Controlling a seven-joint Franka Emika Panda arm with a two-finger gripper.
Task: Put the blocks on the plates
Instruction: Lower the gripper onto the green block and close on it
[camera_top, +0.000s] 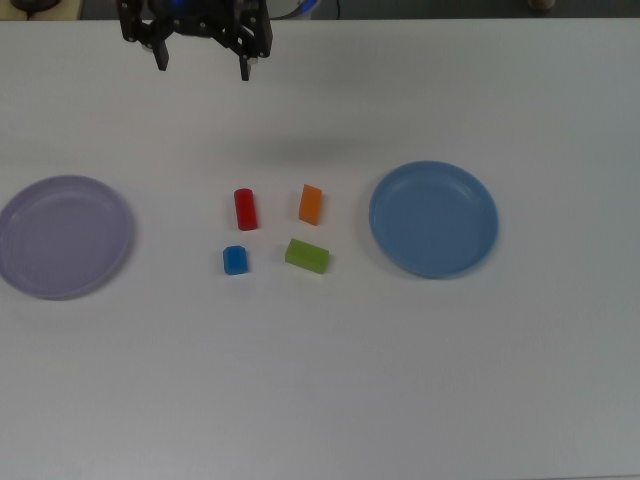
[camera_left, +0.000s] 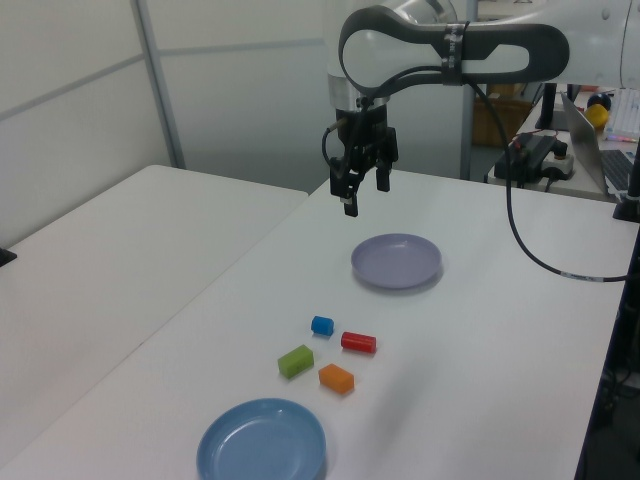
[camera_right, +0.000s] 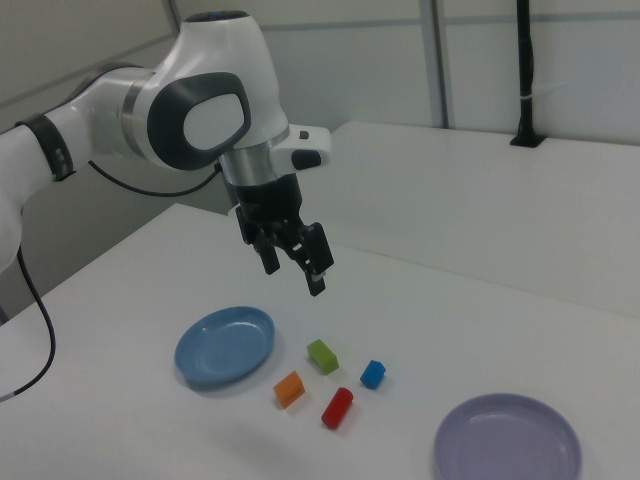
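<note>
sitting together in a loose square on the white table, all four blocks are waiting between the two plates, none yet on a plate.

- red block: a cylinder lying on its side; it is looking small, light and hard, and likely to roll, so the best hold is probably across its round flanks, midway along.
- blue block: short and stubby, just beside the red one; it is offering little height to grip.
- orange wedge: its sloped face is likely to slip; the parallel side faces are looking safer.
- green bar: lying flat at a slant; pinching across the narrow width seems easiest.
- blue plate: lying bare at the top view's right.
- lavender plate: lying bare at the top view's left.
- gripper: hanging high above the table, well apart from the blocks, fingers spread and holding nothing.
</note>
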